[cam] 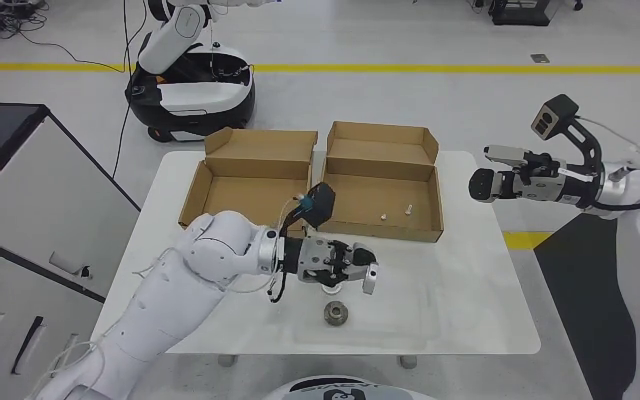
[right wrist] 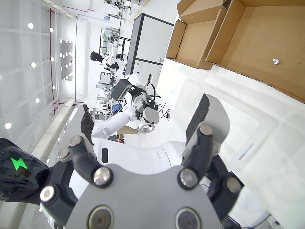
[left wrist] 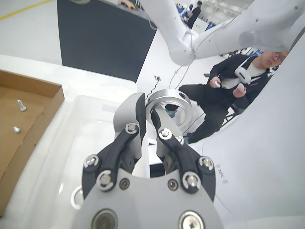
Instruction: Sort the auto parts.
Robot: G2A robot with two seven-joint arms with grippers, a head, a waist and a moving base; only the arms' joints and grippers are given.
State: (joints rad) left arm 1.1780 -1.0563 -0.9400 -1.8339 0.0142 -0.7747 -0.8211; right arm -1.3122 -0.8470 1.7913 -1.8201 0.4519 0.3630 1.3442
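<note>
My left gripper (left wrist: 147, 110) is shut on a silver metal ring (left wrist: 175, 96), one finger inside the ring and one outside, holding it above the white table (cam: 470, 300). From the top, the left gripper (cam: 364, 270) hovers in front of the right cardboard box (cam: 385, 232). A second metal ring (cam: 336, 313) lies on the table just in front of it. Two small bolts (cam: 383, 214) (cam: 407, 209) lie in the right box. My right gripper (right wrist: 143, 117) is open and holds nothing; it hangs past the table's right edge (cam: 478, 184).
An empty left cardboard box (cam: 245, 190) stands beside the right one, both with flaps up at the back. A grey cabinet (cam: 50, 200) stands left of the table. The table's front right area is bare.
</note>
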